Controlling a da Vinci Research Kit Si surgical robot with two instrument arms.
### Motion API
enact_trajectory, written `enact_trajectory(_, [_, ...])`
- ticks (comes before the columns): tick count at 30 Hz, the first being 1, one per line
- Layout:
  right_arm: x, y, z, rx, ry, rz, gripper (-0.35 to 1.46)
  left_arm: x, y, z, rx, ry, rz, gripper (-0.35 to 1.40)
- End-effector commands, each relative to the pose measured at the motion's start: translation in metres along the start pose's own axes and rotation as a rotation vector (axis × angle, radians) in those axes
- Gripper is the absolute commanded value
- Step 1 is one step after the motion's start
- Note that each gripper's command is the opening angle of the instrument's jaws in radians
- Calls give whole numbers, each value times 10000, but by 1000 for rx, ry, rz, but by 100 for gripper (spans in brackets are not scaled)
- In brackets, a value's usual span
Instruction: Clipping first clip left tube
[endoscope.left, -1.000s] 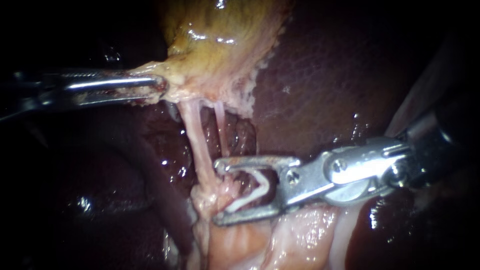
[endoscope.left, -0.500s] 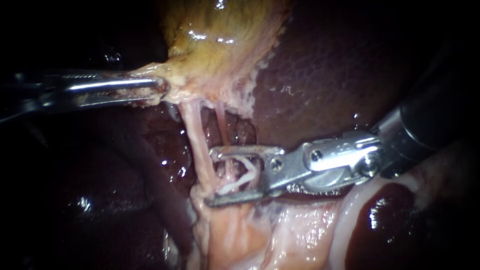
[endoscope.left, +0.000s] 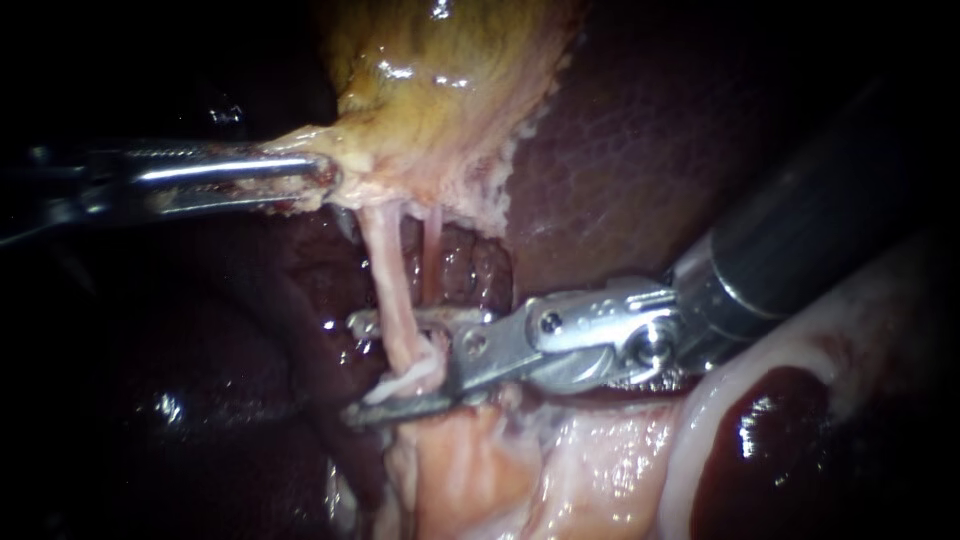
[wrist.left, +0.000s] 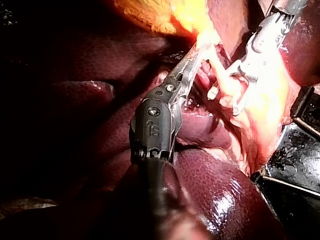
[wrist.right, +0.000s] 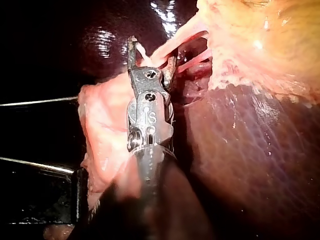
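Endoscope view: the left instrument (endoscope.left: 300, 178) has its jaws clenched on the lower edge of the yellow gallbladder (endoscope.left: 440, 90). The right instrument (endoscope.left: 352, 370) has its jaws parted astride the left tube (endoscope.left: 385, 270), with a white clip (endoscope.left: 405, 378) along the lower jaw. Left wrist view: the left instrument's jaws pinch the gallbladder's edge. Right wrist view: the left tube runs between the right instrument's parted jaws.

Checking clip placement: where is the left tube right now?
In the endoscope view, the left tube hangs from the gallbladder and passes between the right instrument's open jaws, left of the thinner tube.
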Motion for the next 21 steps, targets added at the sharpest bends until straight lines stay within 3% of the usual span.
enact_trajectory(1, [3,-4,1,9,5,-2,49,0,0,0,0,0,0,-35])
enact_trajectory(10, [19,-26,6,34,18,4,47,0,0,0,0,0,0,-35])
enact_trajectory(15, [18,-26,5,35,18,15,39,0,0,0,1,0,0,-35])
enact_trajectory(21, [17,-25,5,35,18,21,17,0,0,1,1,0,0,-35])
